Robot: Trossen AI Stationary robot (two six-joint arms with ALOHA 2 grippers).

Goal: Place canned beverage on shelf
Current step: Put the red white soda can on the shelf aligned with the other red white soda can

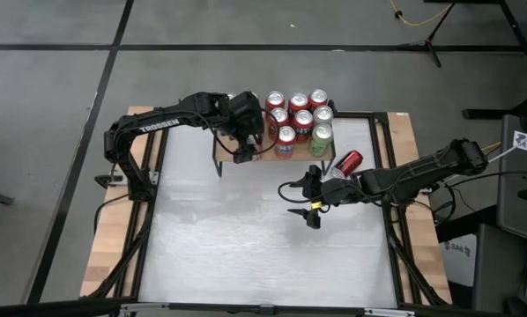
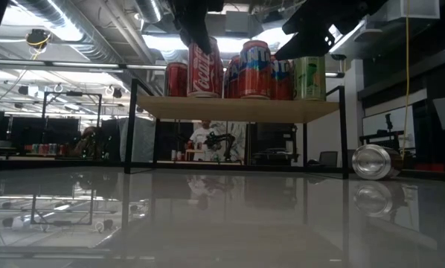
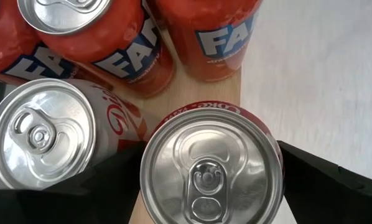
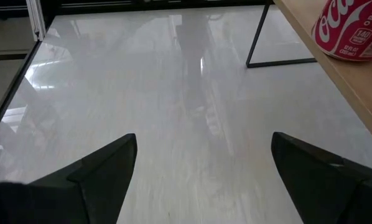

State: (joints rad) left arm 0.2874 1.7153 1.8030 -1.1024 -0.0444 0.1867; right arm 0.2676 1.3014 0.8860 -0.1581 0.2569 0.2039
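A red Coke can [image 3: 211,168] stands upright on the shelf [image 2: 237,108], a light-wood plank on thin black legs, at the left end of the group of cans. My left gripper [image 1: 244,145] reaches down over it from above and is shut on it. Several other cans [image 1: 300,113], red, orange and one green, stand on the plank beside it. One more red can [image 1: 347,162] lies on its side on the white table to the right of the shelf. My right gripper [image 1: 309,201] hovers open above the table, near that can, with nothing between its fingers. My left gripper has the Coke can between its two fingers [image 3: 111,180], one on each opposite side of the can's wall just under the top rim [image 3: 270,134]. The fingers come from above, slanting down. The can stays upright, its base [image 2: 205,95] at the shelf's plank.
The shelf's black legs [image 4: 260,37] stand on the glossy white table [image 1: 246,238]. Black frame rails [image 1: 387,176] and wooden edges border the table. Open tabletop lies in front of the shelf.
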